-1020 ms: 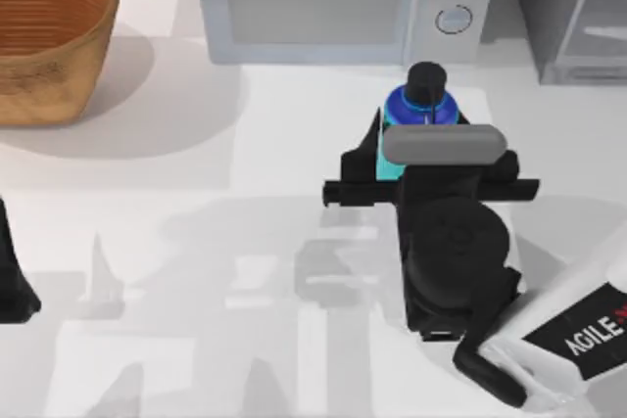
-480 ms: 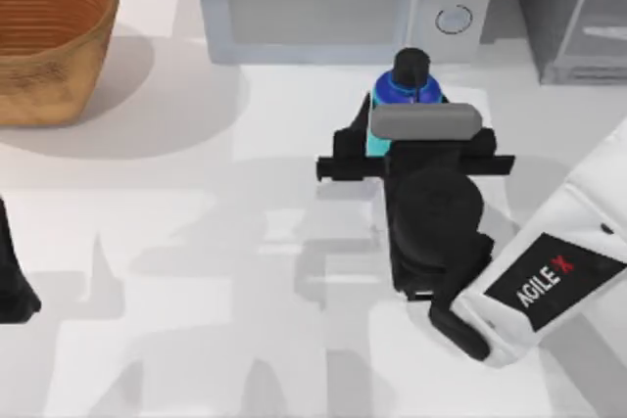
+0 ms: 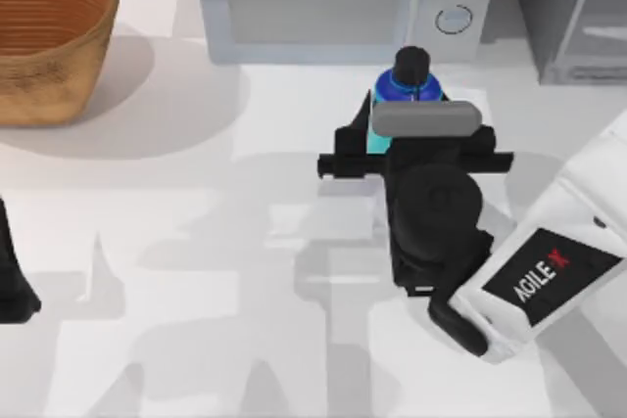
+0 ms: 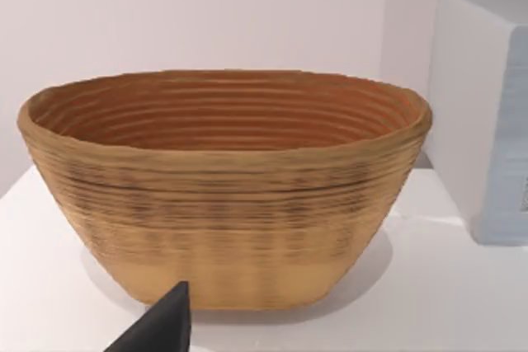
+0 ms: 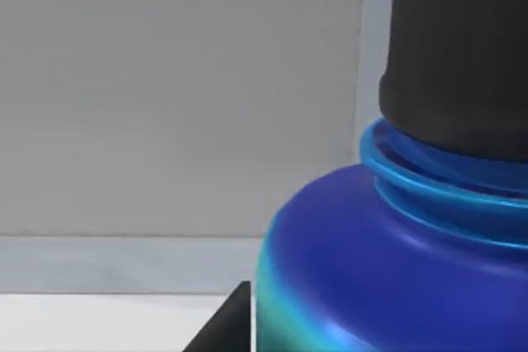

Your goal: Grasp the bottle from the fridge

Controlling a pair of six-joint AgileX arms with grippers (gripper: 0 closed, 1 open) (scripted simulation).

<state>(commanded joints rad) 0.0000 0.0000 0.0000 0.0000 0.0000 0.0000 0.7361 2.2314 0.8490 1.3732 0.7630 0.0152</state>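
Observation:
The bottle (image 3: 400, 88) is blue-turquoise with a black cap and stands upright in front of the microwave, left of the fridge (image 3: 578, 17). My right gripper (image 3: 402, 129) is shut on the bottle's body from the near side, under its grey camera bar. In the right wrist view the bottle (image 5: 371, 269) is very close, with one black fingertip (image 5: 224, 323) against its side. The fridge is the dark grey cabinet with a pale glassy front at the back right corner. My left arm (image 3: 12, 281) sits parked at the table's left edge.
A light-grey microwave (image 3: 333, 2) with two round knobs stands just behind the bottle. A woven wicker basket (image 3: 49, 36) sits at the back left, seen close in the left wrist view as the basket (image 4: 223, 187). White tabletop (image 3: 196, 271) spreads between the arms.
Over the last second my right gripper carried the bottle a little left and back toward the microwave. In the last half second it has barely moved. The left arm stayed still.

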